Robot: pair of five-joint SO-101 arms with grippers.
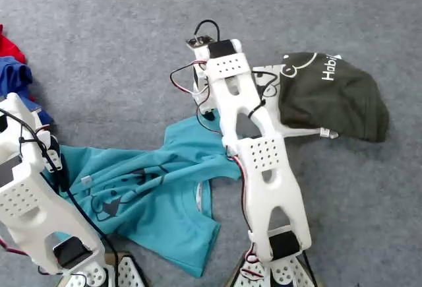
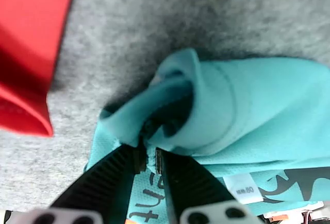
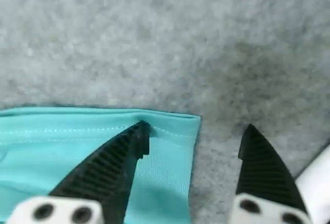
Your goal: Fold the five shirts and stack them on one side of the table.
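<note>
A teal shirt [image 1: 151, 194] lies crumpled on the grey table in front of the arms. At its left edge my left gripper [image 2: 148, 162] is shut on a bunched fold of the teal shirt [image 2: 247, 110]. My right gripper [image 3: 196, 127] is open, low over the far corner of the teal shirt [image 3: 77, 131]. One finger is above the hem and the other above bare table. In the high view the right gripper [image 1: 208, 114] sits under its outstretched arm. A dark green shirt [image 1: 330, 95] lies loosely bundled at the back right. A red shirt [image 1: 8, 48] and a blue shirt [image 1: 16, 79] lie at the left edge.
The red shirt [image 2: 31, 54] lies close beyond the left gripper. The grey table cover [image 1: 105, 56] stretches bare across the back left and the front right [image 1: 369, 221]. The left arm [image 1: 26, 188] stands over the teal shirt's left end.
</note>
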